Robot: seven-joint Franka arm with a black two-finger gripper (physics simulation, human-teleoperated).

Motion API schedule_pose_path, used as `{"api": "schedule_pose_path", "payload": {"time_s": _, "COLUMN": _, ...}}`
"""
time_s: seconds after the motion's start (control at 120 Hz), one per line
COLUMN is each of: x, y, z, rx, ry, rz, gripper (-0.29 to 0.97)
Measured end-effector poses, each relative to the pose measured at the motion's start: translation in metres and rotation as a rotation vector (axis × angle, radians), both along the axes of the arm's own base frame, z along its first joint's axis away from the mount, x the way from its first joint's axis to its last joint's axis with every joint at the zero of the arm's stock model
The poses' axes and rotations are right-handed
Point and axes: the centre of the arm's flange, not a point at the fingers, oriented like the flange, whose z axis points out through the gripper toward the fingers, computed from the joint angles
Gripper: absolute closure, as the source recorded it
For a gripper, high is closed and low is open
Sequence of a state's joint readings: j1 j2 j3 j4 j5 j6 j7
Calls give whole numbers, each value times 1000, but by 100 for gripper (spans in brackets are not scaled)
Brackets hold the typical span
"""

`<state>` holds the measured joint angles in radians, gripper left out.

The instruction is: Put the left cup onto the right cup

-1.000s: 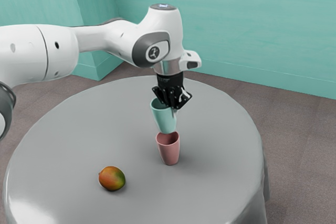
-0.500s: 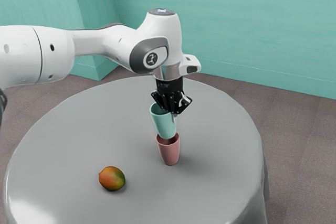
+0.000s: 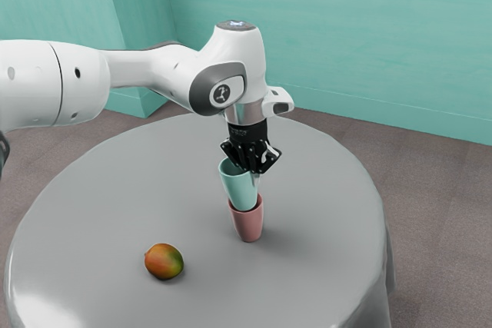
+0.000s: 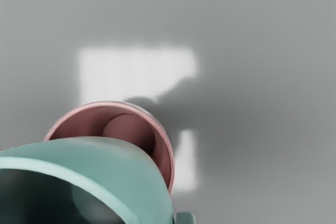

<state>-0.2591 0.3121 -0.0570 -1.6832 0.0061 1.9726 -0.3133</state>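
You have open table [image 3: 338, 213] from 12 through 6 o'clock of the pink cup [image 3: 247, 224]. Mango [image 3: 164, 260] sits at 8 o'clock, well apart. Arm [image 3: 138, 74] overhangs 10 o'clock.

Tilted teal cup [image 3: 237, 185], base inside pink cup [image 3: 247, 225]

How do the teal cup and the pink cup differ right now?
Colour: the teal cup is blue-green, the pink cup dusty rose. Pose: the teal cup leans, the pink cup stands upright. Support: the gripper holds the teal cup by its rim, base at the pink cup's mouth; the pink cup rests on the table. Both are handleless and tapered.
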Motion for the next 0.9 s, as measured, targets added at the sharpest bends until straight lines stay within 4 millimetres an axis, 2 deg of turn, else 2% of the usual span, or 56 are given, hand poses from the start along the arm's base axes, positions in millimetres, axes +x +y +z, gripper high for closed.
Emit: {"api": "schedule_pose_path", "payload": {"time_s": 0.9, "x": 7, "y": 1, "z": -10, "rx": 3, "ry": -5, "rz": 15, "gripper": 78}}
